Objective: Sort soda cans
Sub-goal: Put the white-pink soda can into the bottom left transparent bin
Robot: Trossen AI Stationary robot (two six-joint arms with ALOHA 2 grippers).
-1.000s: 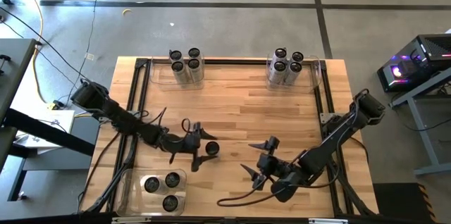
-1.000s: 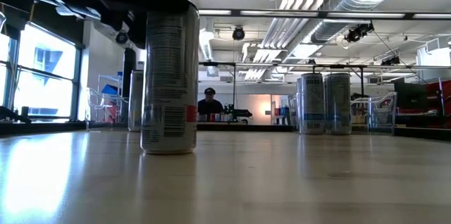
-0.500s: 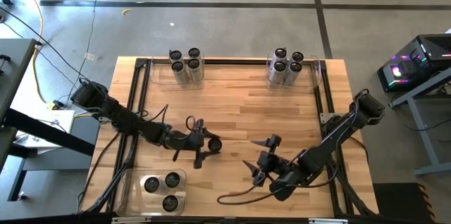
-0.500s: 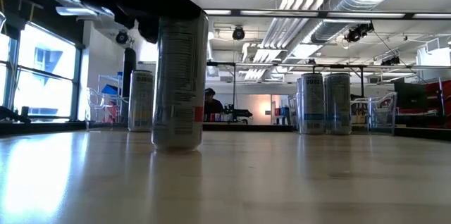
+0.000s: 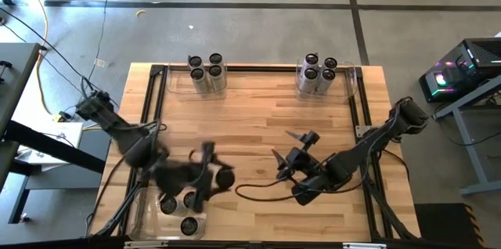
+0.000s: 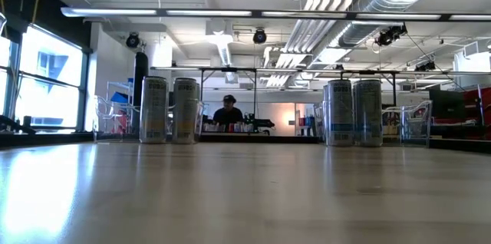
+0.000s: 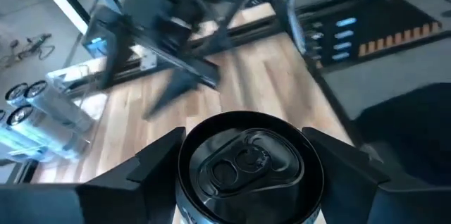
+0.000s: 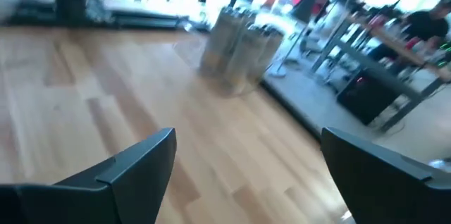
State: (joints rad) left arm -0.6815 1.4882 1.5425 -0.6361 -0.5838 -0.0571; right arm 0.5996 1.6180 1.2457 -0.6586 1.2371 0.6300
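Observation:
My left gripper (image 5: 219, 177) is shut on one soda can (image 7: 243, 166), a silver cylinder with a dark top, just right of the near-left clear bin (image 5: 149, 216). That bin holds three cans (image 5: 189, 225). Far-left cans (image 5: 206, 73) and far-right cans (image 5: 317, 75) stand upright in two clear bins at the far edge; the low view shows them as a left group (image 6: 169, 110) and a right group (image 6: 353, 112). My right gripper (image 5: 291, 149) is open and holds nothing right of centre; in its wrist view only bare wood lies between its fingers (image 8: 243, 160). My left gripper pinches the can's upper side wall (image 7: 184, 182) between its two fingers, one finger (image 7: 134, 175) on each side. The can is tipped over in the hold, its dark top (image 7: 243, 164) facing the wrist camera. It is lifted clear: no can stands on the near table in the low view.
A black metal frame (image 5: 156, 108) runs around the wooden table top. Cables trail over the wood near the right arm (image 5: 258, 190). The middle of the table (image 5: 258, 116) is bare wood. A person sits far behind the table in the low view (image 6: 227, 110).
My left gripper has carried the can from the table's middle toward the near-left bin, moving fast. The can has risen off the wood and left the low view. My right gripper has moved toward the far edge, staying open.

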